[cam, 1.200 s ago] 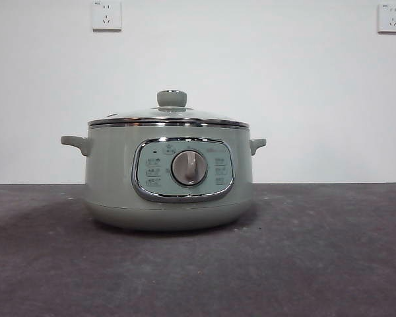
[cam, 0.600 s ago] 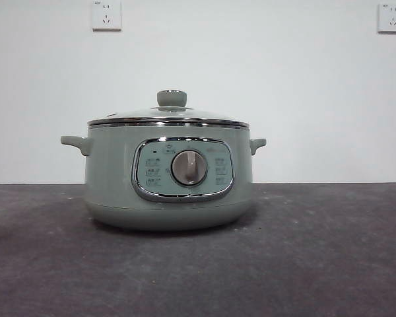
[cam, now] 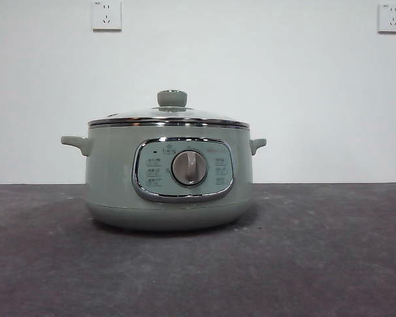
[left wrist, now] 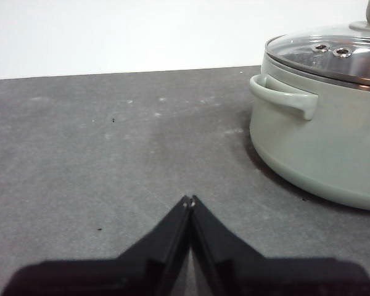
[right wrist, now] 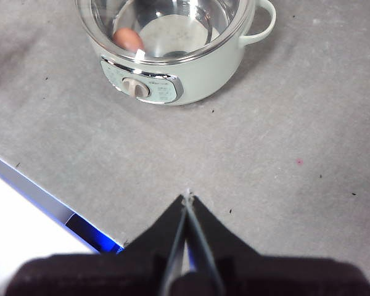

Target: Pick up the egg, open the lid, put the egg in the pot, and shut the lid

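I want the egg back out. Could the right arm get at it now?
Probably not: the egg lies inside the pot under the closed glass lid; the right gripper, jaws shut, is apart.

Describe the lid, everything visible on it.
The lid is a round, shallow dome of clear glass with a shiny chrome rim and a sage-green knob at its centre. Two small metal-ringed vent holes sit in the glass. It lies level and closed on the pot, its rim seated all around the pot's top edge. Through the glass, the right wrist view shows the egg inside the pot. Neither tool touches it.
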You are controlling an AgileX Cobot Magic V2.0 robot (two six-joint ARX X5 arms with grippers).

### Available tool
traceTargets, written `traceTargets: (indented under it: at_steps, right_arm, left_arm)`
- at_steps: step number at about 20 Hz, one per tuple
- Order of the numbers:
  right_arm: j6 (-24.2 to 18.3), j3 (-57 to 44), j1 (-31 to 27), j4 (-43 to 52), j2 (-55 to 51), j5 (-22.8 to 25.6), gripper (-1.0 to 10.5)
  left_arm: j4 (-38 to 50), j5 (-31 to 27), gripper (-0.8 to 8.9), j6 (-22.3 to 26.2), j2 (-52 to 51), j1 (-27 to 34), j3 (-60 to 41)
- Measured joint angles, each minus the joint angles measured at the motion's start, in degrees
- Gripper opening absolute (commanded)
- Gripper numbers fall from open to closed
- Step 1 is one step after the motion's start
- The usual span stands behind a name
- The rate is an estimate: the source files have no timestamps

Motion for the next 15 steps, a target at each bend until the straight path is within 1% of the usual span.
traceTargets:
  at_steps: [13,14,15]
  right_arm:
    - [0.0,0.0,0.0,0.0,0.0,0.2,0.0]
    - [0.0,0.0,-0.2,0.0,0.0,0.7,0.0]
    - [-0.8,0.0,-0.8,0.0,-0.4,2.2,0.0]
  left_arm:
    - [0.0,0.0,-0.01,-0.4,3.5,0.0,0.0]
    - [0.0,-0.1,-0.01,-0.4,3.8,0.0,0.0]
    - [0.0,0.0,-0.01,-0.4,4.0,0.0,0.0]
